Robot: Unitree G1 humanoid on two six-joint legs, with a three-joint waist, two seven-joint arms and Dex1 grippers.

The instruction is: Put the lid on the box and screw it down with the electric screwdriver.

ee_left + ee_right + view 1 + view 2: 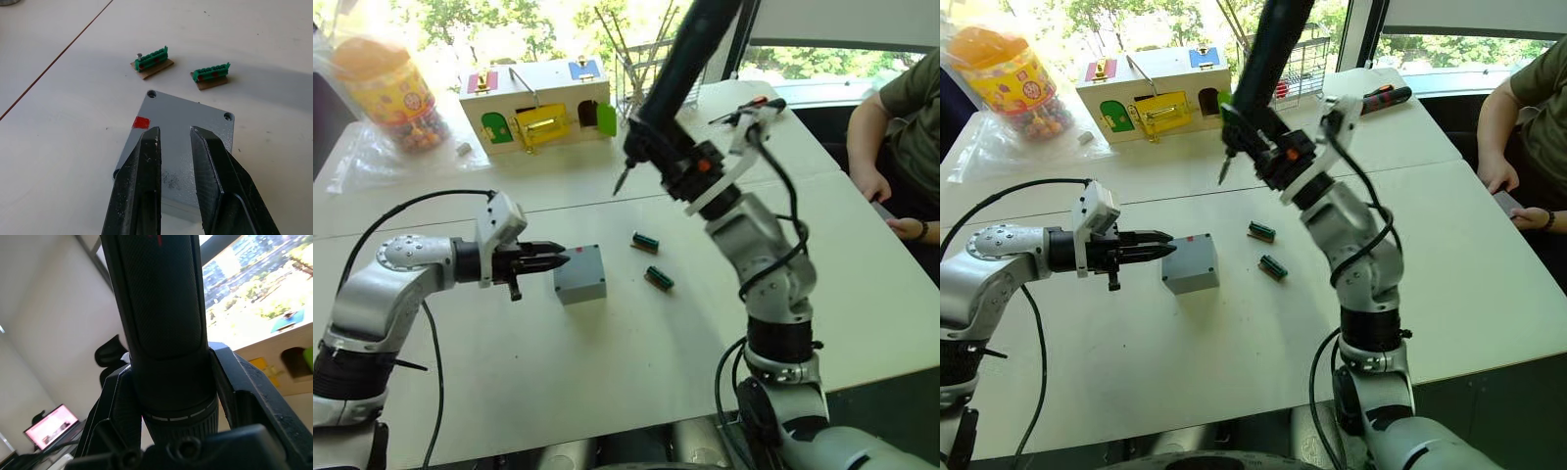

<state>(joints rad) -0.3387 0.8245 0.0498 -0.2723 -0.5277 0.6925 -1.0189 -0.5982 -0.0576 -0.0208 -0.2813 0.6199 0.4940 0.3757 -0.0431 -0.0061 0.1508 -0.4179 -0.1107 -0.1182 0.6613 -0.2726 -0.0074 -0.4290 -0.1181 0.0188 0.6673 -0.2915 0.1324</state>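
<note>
The grey lid [188, 108] lies flat on the grey box [582, 291] in the middle of the table, with a red square near one corner and open screw holes at its corners. My left gripper [174, 131] reaches in from the left, just over the lid's near edge. Its fingers [146, 166] are a narrow gap apart and hold nothing. My right gripper [693, 174] is raised behind and to the right of the box, shut on the black electric screwdriver [683, 64]. The driver's metal bit [623, 181] points down and left, well above the table.
Two green terminal blocks [645, 242] [658, 279] lie right of the box, one with a small screw [139, 57] standing in it. At the back stand a white toy house [536, 108], a sweets jar [386, 88] and an orange-and-black hand screwdriver [751, 105]. A person [891, 137] sits at the right.
</note>
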